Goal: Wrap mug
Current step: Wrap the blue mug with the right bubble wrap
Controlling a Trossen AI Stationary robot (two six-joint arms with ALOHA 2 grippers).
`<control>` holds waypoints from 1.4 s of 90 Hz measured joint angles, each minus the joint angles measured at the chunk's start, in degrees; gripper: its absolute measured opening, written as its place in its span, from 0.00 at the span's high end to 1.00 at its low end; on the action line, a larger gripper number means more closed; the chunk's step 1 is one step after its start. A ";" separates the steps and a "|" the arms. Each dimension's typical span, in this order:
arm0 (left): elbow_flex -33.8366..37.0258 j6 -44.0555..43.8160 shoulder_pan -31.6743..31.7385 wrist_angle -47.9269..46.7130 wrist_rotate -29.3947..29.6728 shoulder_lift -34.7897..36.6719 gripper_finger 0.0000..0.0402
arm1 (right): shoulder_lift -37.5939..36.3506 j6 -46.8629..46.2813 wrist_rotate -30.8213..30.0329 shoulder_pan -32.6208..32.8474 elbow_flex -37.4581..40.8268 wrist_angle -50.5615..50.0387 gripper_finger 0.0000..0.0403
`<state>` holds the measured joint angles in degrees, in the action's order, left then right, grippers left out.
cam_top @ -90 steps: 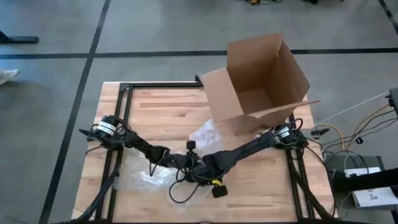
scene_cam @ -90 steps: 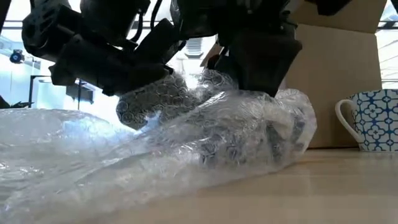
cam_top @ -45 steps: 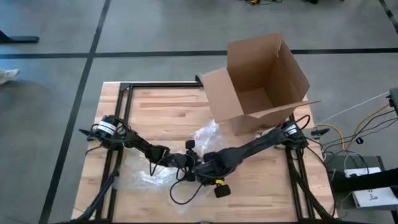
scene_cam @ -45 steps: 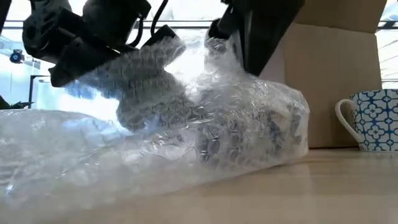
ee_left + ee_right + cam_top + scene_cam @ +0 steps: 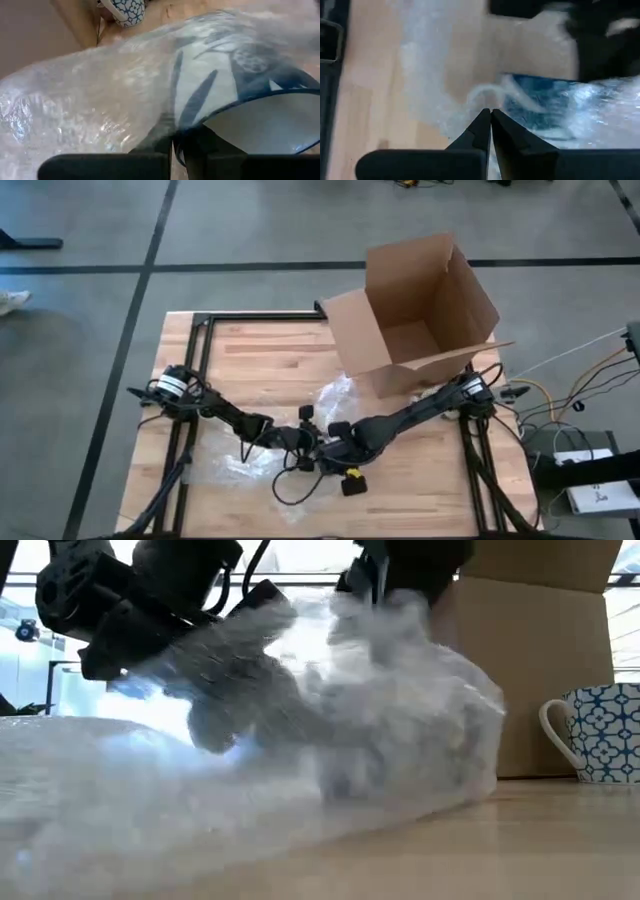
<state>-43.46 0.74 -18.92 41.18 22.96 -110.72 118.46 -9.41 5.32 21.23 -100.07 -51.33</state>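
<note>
Centrally on the table (image 5: 250,370), both grippers are meeting over the bubble wrap (image 5: 150,790). Left gripper (image 5: 175,145) is clamping the rim of the blue-and-white mug (image 5: 235,85), which is lying on its side directly ahead of its fingers, under the wrap. Right gripper (image 5: 490,117) is pinching a fold of wrap, fingertips closed together, with the mug just beyond them. A second patterned mug (image 5: 598,732) is standing upright on the table, well apart from both grippers. An open cardboard box (image 5: 420,310) is sitting behind the right arm, toward the table's far edge.
</note>
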 joint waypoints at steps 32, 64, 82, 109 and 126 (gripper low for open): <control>0.04 1.32 -0.11 0.76 -0.14 0.00 0.99 | 5.30 3.39 1.69 -0.16 -0.23 0.15 1.00; 0.15 -0.36 0.07 0.65 0.11 0.00 0.99 | 1.26 0.64 -1.07 -0.49 0.09 -1.73 1.00; 0.15 -0.18 0.07 0.67 0.09 -0.02 0.99 | 1.15 0.33 -2.95 -0.59 0.26 -5.06 1.00; 0.15 0.34 0.07 0.76 0.07 -0.02 0.99 | 1.79 1.08 -1.64 -0.77 2.02 0.85 1.00; 0.09 0.88 0.04 0.87 -0.05 0.00 0.99 | 2.53 0.91 1.05 -1.22 4.36 5.43 1.00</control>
<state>-43.38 1.62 -18.87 42.04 22.91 -110.72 120.99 -8.50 6.37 20.01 -95.72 -45.90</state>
